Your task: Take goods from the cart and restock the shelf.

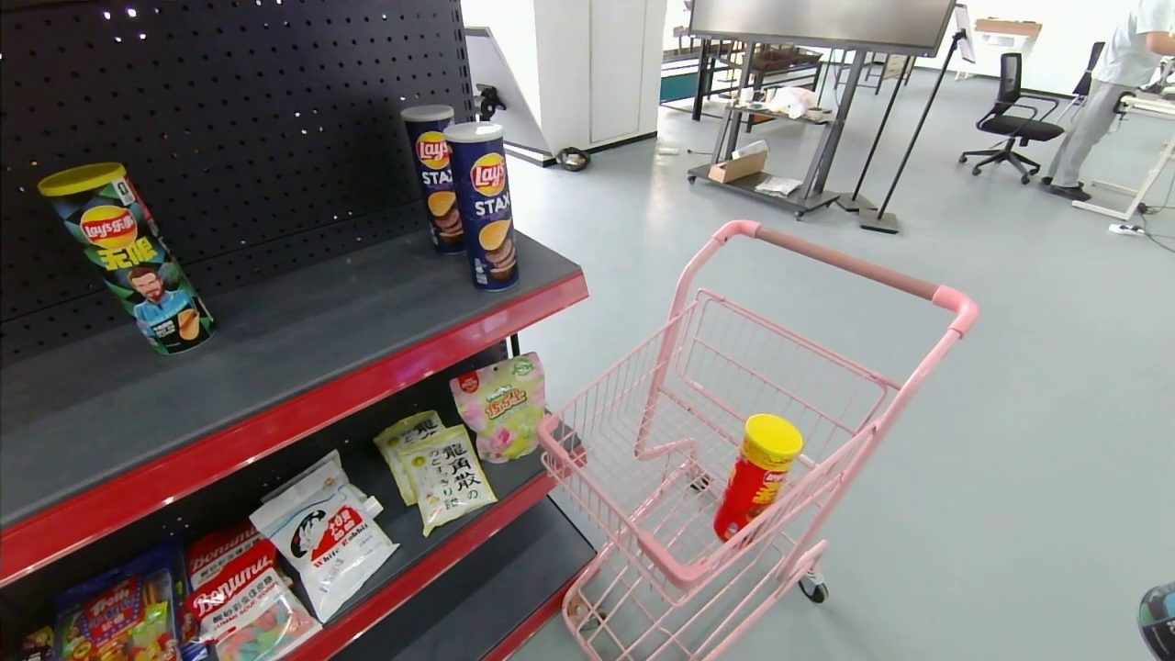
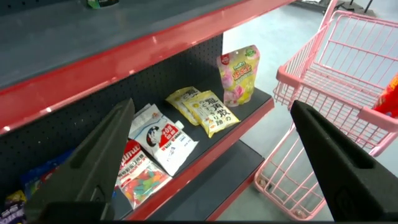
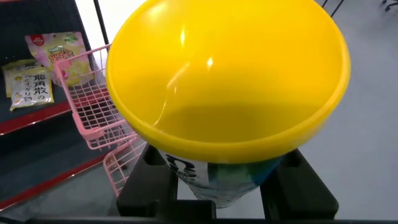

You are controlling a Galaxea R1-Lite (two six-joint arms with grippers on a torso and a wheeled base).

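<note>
Restock partly done: two blue cans (image 1: 482,207) plus green can (image 1: 128,257) stood on top shelf (image 1: 303,340), left; right gripper (image 3: 227,186) clamped yellow-lidded can (image 3: 227,81); red can (image 1: 757,477) sat in cart (image 1: 826,248), near right; left gripper (image 2: 214,155) open, empty

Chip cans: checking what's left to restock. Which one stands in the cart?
The red can, upright in the pink cart; the blue pair and the green can stand on the shelf.

can (image 3: 211,177) with glossy plastic lid (image 3: 227,81), coated-wire cart (image 1: 844,261), matt shelf (image 1: 275,340).
</note>
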